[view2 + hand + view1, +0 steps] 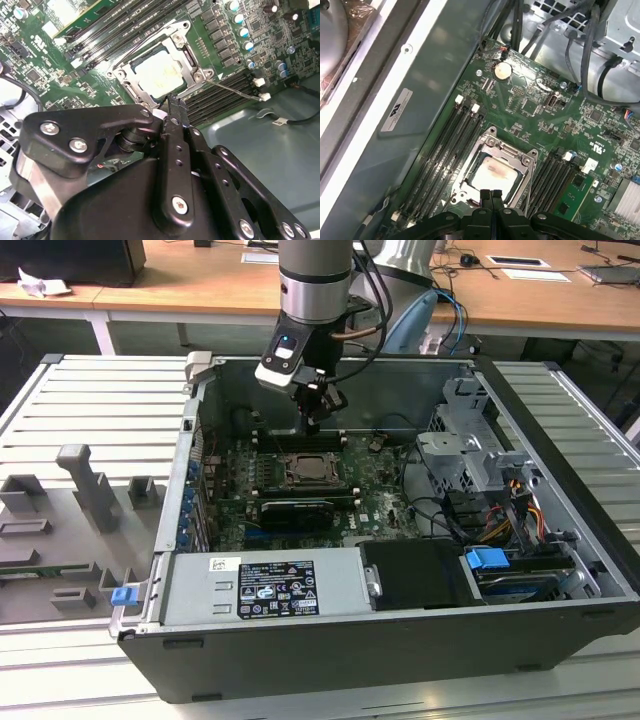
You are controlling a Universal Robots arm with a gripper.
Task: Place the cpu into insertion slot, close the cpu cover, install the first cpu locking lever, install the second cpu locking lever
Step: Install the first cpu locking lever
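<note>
The cpu [157, 74] [492, 176] lies flat in the insertion slot [310, 470] on the green board, pale face up. The silver cpu cover [189, 54] [492, 145] lies down over it, framing the chip in its window. A thin lever rod [235, 90] sticks out sideways from one corner of the socket over the memory slots. My gripper [313, 422] [173, 102] [490, 192] hangs just above the socket's edge, shut, with nothing between its fingers. It touches nothing that I can see.
Long black memory slots [445, 150] flank the socket on both sides. A long black card [296, 510] lies in front of it in the exterior view. A drive cage with cables [470, 455] stands at that view's right, the power supply [265, 585] at the front, and grey fixtures [85, 495] outside the case.
</note>
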